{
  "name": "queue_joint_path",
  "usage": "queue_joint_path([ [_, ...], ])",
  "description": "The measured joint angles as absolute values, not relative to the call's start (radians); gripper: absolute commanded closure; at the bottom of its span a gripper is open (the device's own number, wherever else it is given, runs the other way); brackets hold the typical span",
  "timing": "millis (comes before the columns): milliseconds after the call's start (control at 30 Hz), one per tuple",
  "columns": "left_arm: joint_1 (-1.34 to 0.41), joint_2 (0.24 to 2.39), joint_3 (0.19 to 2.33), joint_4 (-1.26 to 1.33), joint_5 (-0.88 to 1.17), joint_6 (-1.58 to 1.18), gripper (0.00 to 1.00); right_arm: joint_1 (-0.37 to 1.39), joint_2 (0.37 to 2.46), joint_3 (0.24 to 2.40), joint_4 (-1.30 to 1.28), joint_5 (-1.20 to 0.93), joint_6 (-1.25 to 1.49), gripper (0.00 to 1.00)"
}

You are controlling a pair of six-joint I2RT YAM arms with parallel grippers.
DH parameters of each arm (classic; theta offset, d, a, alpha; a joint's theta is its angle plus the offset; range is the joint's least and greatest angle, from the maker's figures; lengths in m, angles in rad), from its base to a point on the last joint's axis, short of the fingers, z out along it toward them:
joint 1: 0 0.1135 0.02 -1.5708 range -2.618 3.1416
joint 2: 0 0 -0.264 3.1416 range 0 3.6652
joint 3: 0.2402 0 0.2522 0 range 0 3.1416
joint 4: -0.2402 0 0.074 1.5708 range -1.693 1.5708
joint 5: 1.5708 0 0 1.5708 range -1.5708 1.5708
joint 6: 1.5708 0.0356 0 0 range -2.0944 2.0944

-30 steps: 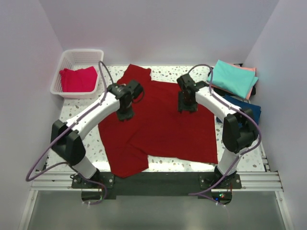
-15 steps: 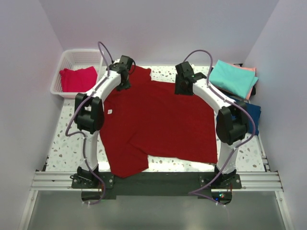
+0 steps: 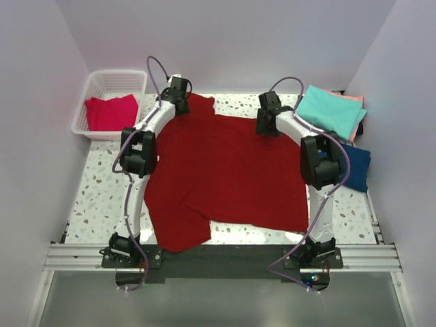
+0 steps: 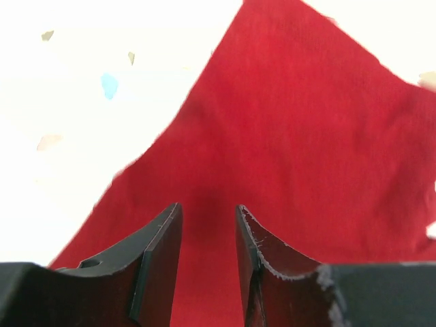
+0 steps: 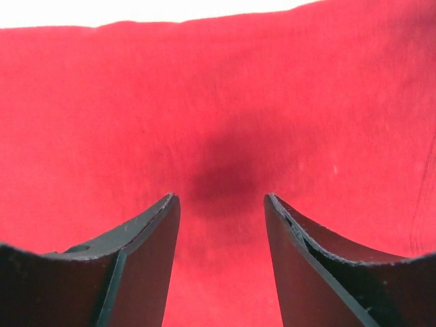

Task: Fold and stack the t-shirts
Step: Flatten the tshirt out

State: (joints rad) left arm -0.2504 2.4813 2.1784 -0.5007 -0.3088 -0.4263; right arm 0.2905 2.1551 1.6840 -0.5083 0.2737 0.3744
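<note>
- Dark red t-shirt (image 3: 225, 170): the largest item, spread open across the middle of the speckled table (image 3: 102, 184) between the two arms. One pointed flap reaches toward the far left, and another hangs toward the near edge on the left. The cloth is mostly flat, with a few soft creases.
- Left gripper (image 3: 178, 97): stretched to the far left flap of the dark red t-shirt, near the basket. In the left wrist view (image 4: 208, 212) the claw is parted only narrowly, with nothing between the fingers (image 4: 163, 252). Red cloth lies beneath it, and the shirt edge and bare tabletop are to the left.
- Right gripper (image 3: 266, 128): over the far edge of the dark red t-shirt, right of centre. In the right wrist view (image 5: 221, 199) the claw stands wide and holds nothing. Its shadow falls on the cloth below, and whether it touches the cloth cannot be told.
- Pinkish-red t-shirt (image 3: 109, 112): bunched inside the white lattice basket (image 3: 109, 73) at the far left corner of the table.
- Teal t-shirt (image 3: 332, 112): folded, at the far right of the table, on top of a pile.
- Salmon pink t-shirt (image 3: 355, 99): only its edge shows from under the teal one.
- Navy t-shirt (image 3: 355, 169): lies at the right edge of the table, partly behind the right arm and just beside the dark red t-shirt.
</note>
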Motion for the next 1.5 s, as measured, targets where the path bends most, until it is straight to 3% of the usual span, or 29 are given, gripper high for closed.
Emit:
queue_joint_path([
  [533,-0.146,2.557,2.248,-0.192,-0.176,-0.347,0.49,0.282,2.271,1.879,-0.487,0.308,0.354,0.43],
  [800,-0.144,2.663,2.273,-0.049,-0.041,-0.356,0.48,0.28,2.272,1.872,-0.503,0.315,0.349,0.43],
  [1200,-0.144,2.764,2.311,0.121,-0.022,-0.368,0.46,0.278,2.272,1.828,-0.51,0.321,0.35,0.43],
  [1367,-0.143,2.798,2.367,0.115,-0.021,-0.363,0.52,0.268,2.272,1.829,-0.516,0.324,0.365,0.43],
  [1400,-0.143,2.8,2.377,0.105,-0.019,-0.358,0.59,0.265,2.272,1.829,-0.519,0.324,0.372,0.43],
  [1500,-0.142,2.8,2.383,0.082,-0.005,-0.348,0.65,0.252,2.272,1.829,-0.525,0.324,0.392,0.43],
])
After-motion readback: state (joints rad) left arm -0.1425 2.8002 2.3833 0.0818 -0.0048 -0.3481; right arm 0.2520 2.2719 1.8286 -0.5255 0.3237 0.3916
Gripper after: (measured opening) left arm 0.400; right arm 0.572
